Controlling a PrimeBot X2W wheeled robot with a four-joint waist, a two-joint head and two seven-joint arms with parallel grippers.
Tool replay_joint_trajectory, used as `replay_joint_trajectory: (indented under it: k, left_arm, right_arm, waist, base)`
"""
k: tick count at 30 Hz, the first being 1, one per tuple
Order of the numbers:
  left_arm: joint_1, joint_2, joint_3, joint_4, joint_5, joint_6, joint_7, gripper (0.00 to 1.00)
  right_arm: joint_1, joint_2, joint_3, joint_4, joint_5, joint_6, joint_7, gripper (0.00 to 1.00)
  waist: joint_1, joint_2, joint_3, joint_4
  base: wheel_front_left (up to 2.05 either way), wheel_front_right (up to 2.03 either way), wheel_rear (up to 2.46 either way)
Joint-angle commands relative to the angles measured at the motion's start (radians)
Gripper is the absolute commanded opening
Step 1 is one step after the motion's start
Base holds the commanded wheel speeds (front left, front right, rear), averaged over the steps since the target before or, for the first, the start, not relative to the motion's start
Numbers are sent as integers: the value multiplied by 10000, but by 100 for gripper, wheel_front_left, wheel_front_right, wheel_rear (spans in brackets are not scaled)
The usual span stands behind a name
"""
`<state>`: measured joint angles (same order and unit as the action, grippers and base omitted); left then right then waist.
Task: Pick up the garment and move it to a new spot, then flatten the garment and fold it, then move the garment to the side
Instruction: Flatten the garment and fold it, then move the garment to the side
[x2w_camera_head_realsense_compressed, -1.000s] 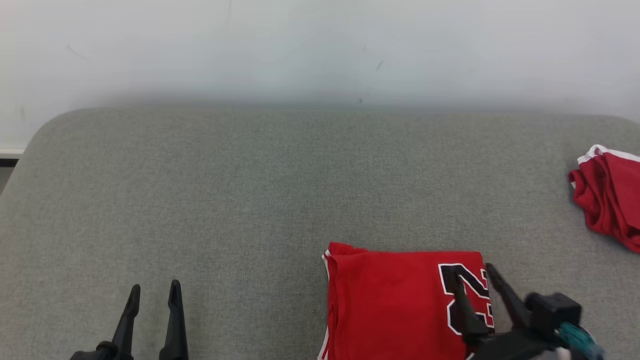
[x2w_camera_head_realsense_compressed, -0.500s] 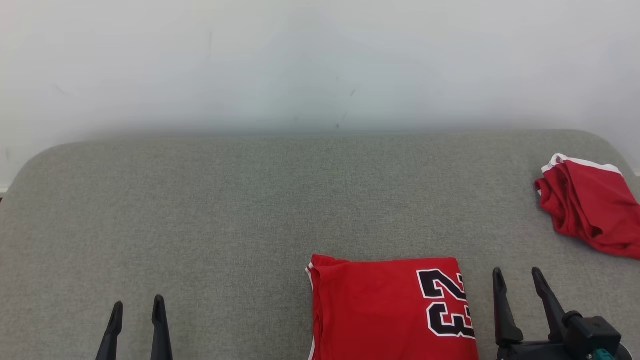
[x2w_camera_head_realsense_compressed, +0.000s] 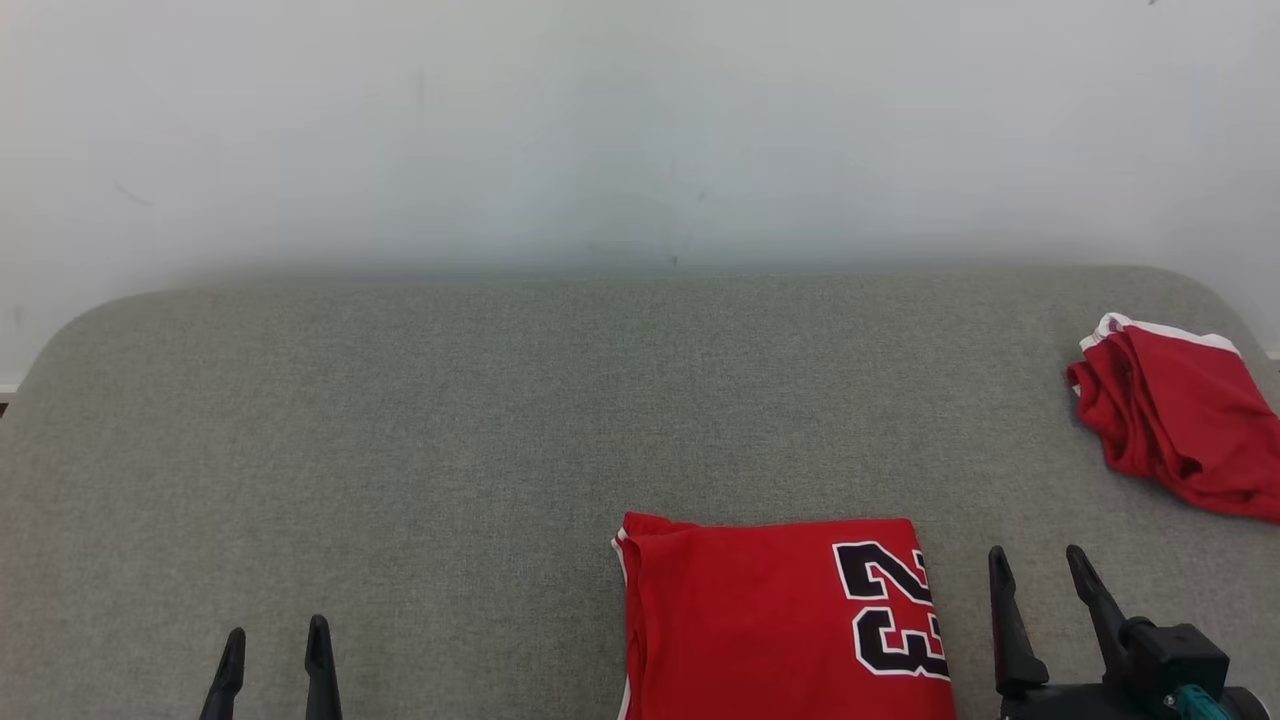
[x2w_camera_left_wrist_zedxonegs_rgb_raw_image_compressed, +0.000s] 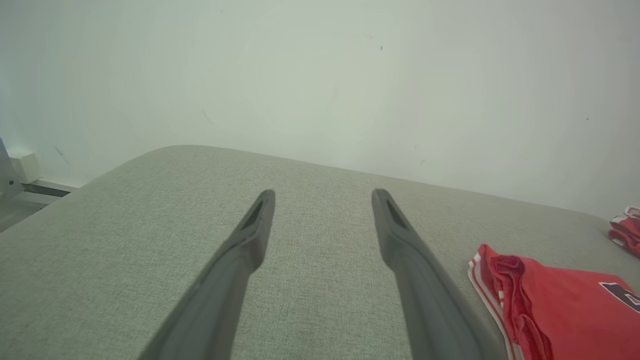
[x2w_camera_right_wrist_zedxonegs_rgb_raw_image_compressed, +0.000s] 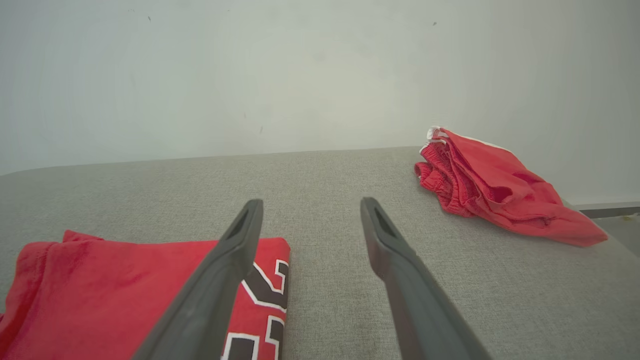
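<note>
A folded red garment (x2w_camera_head_realsense_compressed: 760, 620) with a black and white number lies flat on the grey cushion (x2w_camera_head_realsense_compressed: 450, 420), near its front edge, right of centre. It also shows as the folded garment (x2w_camera_left_wrist_zedxonegs_rgb_raw_image_compressed: 565, 310) in the left wrist view and the folded garment (x2w_camera_right_wrist_zedxonegs_rgb_raw_image_compressed: 100, 290) in the right wrist view. My right gripper (x2w_camera_head_realsense_compressed: 1040, 565) stands open just right of it, touching nothing; its own view shows the right gripper (x2w_camera_right_wrist_zedxonegs_rgb_raw_image_compressed: 310, 205) above the garment's right edge. Far to the left, my left gripper (x2w_camera_head_realsense_compressed: 275, 635) hangs open over bare cushion, seen too as the left gripper (x2w_camera_left_wrist_zedxonegs_rgb_raw_image_compressed: 322, 195).
A second red garment (x2w_camera_head_realsense_compressed: 1170, 410) with white trim lies crumpled at the cushion's far right, also visible as the crumpled garment (x2w_camera_right_wrist_zedxonegs_rgb_raw_image_compressed: 495, 190). A pale wall (x2w_camera_head_realsense_compressed: 640, 130) rises right behind the cushion. The cushion's left corner is rounded.
My right gripper has come off the folded garment's numbered corner and now stands to its right, empty. The camera view has shifted, showing more wall.
</note>
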<state>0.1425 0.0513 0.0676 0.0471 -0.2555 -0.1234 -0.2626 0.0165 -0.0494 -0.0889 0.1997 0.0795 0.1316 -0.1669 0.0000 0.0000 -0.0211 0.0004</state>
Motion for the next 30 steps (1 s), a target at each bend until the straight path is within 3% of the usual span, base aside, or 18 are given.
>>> replay_joint_trajectory:
  k: [1,18,23,27,28,30]
  left_arm:
    - [88,-12,-3,12,32,26,-32,100]
    - [-64,-14,-91,82,-114,12,-31,100]
    - [-147,-13,-124,92,-137,3,-31,100]
    - [-228,-12,-124,59,-140,31,-31,100]
    - [-246,-12,-154,74,-175,33,-31,100]
    - [-286,-10,-196,123,-176,37,-31,100]
  right_arm:
    - [-145,-14,-11,-39,-10,-24,25,100]
    - [-113,-12,91,17,346,-24,633,100]
    - [-285,-35,342,53,995,-24,2950,100]
    - [-664,-12,-294,-115,1496,-24,5126,100]
    - [-971,-2,-493,-105,1287,-24,6018,100]
    - [-1300,-14,-566,-78,1038,-24,6705,100]
  waist:
    - [0,0,12,21]
    - [0,0,194,44]
    - [0,0,247,50]
    - [0,0,359,19]
    - [0,0,423,9]
    - [0,0,475,32]
  base:
    - [0,0,0]
    - [0,0,0]
    - [0,0,0]
    - [0,0,0]
    - [0,0,0]
    - [0,0,0]
